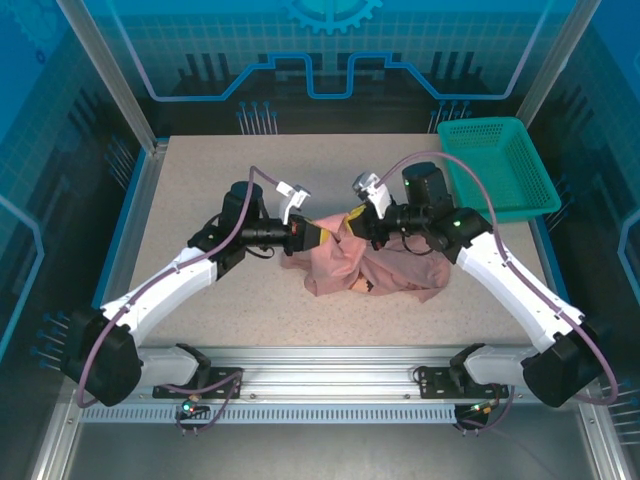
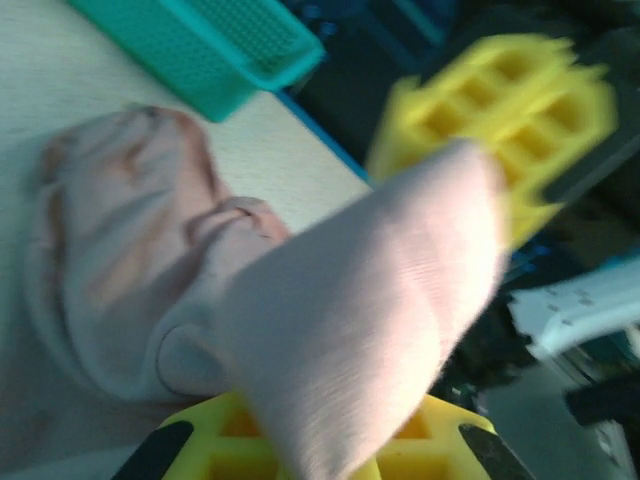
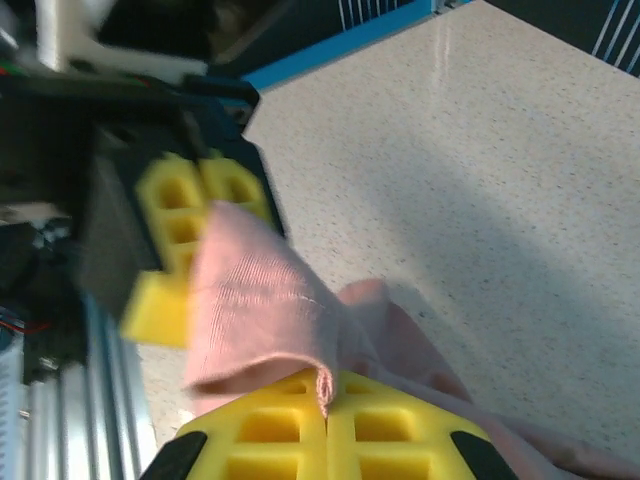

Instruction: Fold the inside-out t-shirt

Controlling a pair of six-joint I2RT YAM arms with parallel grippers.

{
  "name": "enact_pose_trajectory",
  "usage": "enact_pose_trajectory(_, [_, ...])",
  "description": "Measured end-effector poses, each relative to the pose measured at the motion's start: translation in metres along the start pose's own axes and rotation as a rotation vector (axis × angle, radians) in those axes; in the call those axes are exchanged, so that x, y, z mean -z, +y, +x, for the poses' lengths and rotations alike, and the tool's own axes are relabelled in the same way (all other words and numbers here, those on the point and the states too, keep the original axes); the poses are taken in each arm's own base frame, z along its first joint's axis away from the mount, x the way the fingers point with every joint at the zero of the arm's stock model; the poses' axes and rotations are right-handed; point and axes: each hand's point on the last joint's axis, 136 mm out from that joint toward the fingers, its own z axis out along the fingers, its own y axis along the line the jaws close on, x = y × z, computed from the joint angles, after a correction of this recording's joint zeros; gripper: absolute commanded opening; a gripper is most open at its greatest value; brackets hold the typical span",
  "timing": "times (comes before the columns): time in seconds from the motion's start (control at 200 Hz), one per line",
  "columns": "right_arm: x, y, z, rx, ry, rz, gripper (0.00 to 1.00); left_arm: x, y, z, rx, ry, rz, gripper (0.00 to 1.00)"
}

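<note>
Speckled beige table [image 1: 200, 190], blue-lit enclosure behind. Right gripper [image 3: 325, 400] is clenched on a fold of the shirt [image 1: 400, 270]: its yellow pads [image 3: 270, 430] meet with the cloth edge pinched in the seam between them. Left gripper [image 2: 330, 435] touches the same fold, and cloth comes up off its yellow pads [image 2: 450, 445] and covers where they meet. Can't tell if it's clamped or let go; that view is also blurred. The two grippers sit nose to nose, just apart, with a short pink strip bridging them and lifted off the table. Rest of the shirt is a crumpled heap at table centre, slightly right, partly under the right wrist. From above, the tips of both are mostly hidden by cloth and wrist hardware, left gripper [image 1: 318, 236] and right gripper [image 1: 352, 220] showing as bits of yellow. No printed mark I can make out for sure. Both arms run from the near corners forward and inward, elbows out, wrists turned toward each other over the heap. Teal basket [image 1: 495, 165] at far right corner, apart from the shirt.
</note>
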Motion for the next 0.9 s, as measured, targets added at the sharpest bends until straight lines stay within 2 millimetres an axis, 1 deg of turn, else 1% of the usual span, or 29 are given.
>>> enact_pose_trajectory(0.14, [0.006, 0.000, -0.015, -0.196, -0.063, -0.077, 0.00, 0.012, 0.046, -0.009, 0.047, -0.059, -0.226, 0.44])
enact_pose_trajectory(0.195, [0.004, 0.001, -0.019, -0.262, -0.072, -0.103, 0.00, 0.018, 0.057, -0.010, 0.054, -0.074, -0.291, 0.51])
enact_pose_trajectory(0.245, [0.002, 0.001, -0.022, -0.318, -0.081, -0.120, 0.00, 0.023, 0.062, -0.011, 0.063, -0.084, -0.334, 0.54])
enact_pose_trajectory(0.335, [-0.005, -0.004, -0.026, -0.415, -0.095, -0.131, 0.00, 0.033, 0.059, -0.013, 0.043, -0.116, -0.378, 0.55])
enact_pose_trajectory(0.385, [-0.008, -0.007, -0.026, -0.454, -0.098, -0.133, 0.00, 0.039, 0.050, -0.012, 0.022, -0.133, -0.388, 0.54])
enact_pose_trajectory(0.445, [-0.010, -0.008, -0.026, -0.488, -0.099, -0.134, 0.00, 0.043, 0.035, -0.008, -0.020, -0.143, -0.389, 0.49])
enact_pose_trajectory(0.505, [-0.010, -0.010, -0.028, -0.507, -0.106, -0.130, 0.00, 0.041, 0.017, -0.004, -0.068, -0.137, -0.367, 0.42])
enact_pose_trajectory(0.545, [-0.010, -0.011, -0.029, -0.515, -0.110, -0.128, 0.00, 0.038, 0.006, 0.000, -0.102, -0.126, -0.346, 0.39])
enact_pose_trajectory(0.585, [-0.010, -0.011, -0.030, -0.520, -0.113, -0.128, 0.00, 0.033, -0.002, 0.004, -0.122, -0.111, -0.325, 0.39])
enact_pose_trajectory(0.64, [-0.010, -0.011, -0.030, -0.528, -0.116, -0.126, 0.00, 0.024, -0.006, 0.012, -0.141, -0.075, -0.308, 0.40])
enact_pose_trajectory(0.685, [-0.010, -0.012, -0.031, -0.530, -0.118, -0.124, 0.00, 0.016, -0.005, 0.018, -0.140, -0.041, -0.304, 0.42])
enact_pose_trajectory(0.745, [-0.010, -0.012, -0.031, -0.535, -0.120, -0.123, 0.00, 0.004, 0.001, 0.025, -0.138, 0.008, -0.316, 0.44])
enact_pose_trajectory(0.795, [-0.010, -0.012, -0.031, -0.535, -0.120, -0.123, 0.00, -0.006, 0.012, 0.027, -0.126, 0.039, -0.351, 0.46])
enact_pose_trajectory(0.83, [-0.010, -0.012, -0.031, -0.535, -0.120, -0.123, 0.00, -0.010, 0.019, 0.027, -0.121, 0.050, -0.378, 0.49])
enact_pose_trajectory(0.895, [-0.010, -0.012, -0.031, -0.536, -0.120, -0.123, 0.00, -0.016, 0.035, 0.027, -0.112, 0.067, -0.436, 0.51])
